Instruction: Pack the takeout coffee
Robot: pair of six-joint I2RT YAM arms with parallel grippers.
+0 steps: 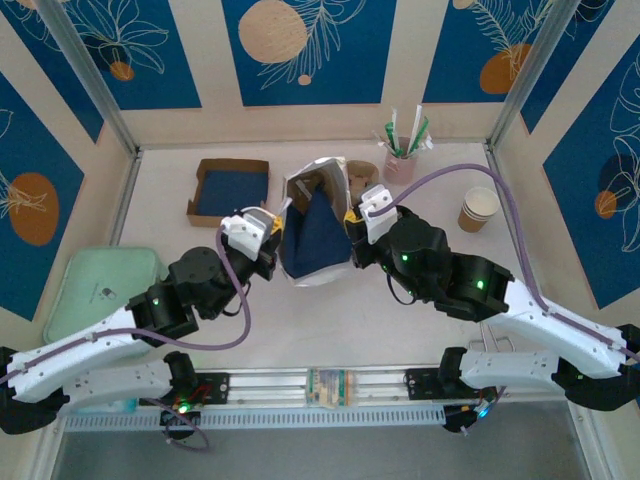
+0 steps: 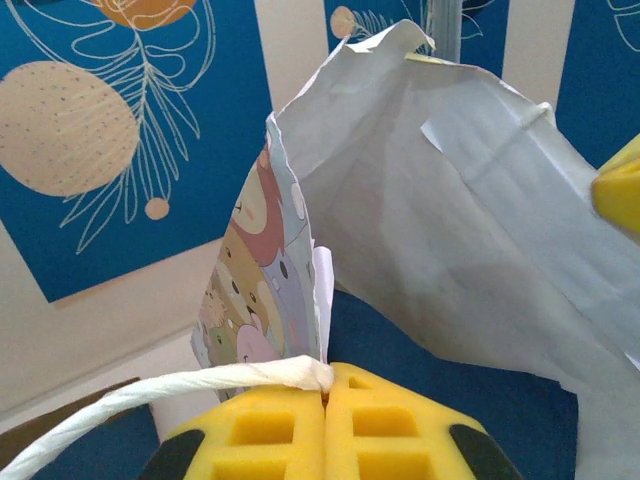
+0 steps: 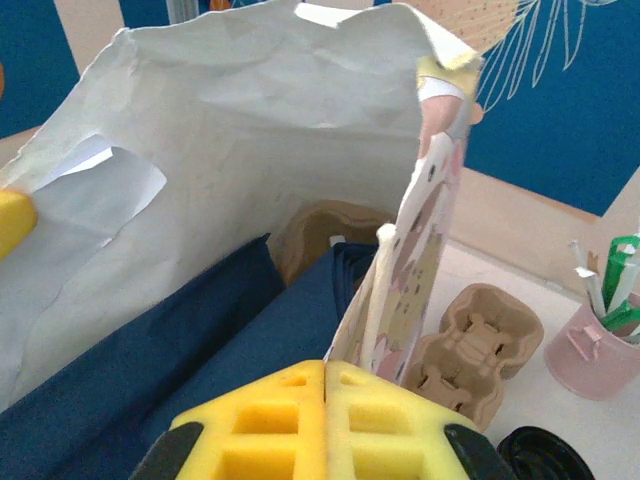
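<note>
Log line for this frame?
left end effector: shut on paper bag | right end effector: shut on paper bag | paper bag: upright, mouth held open

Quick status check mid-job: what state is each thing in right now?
paper bag: upright, mouth held open
left fingers: shut on the bag's handle
right fingers: shut on the bag's opposite rim
paper cups: upright, no lid
pink cup: upright, holding straws
cardboard tray: flat, open top
black lid: loose on the table
</note>
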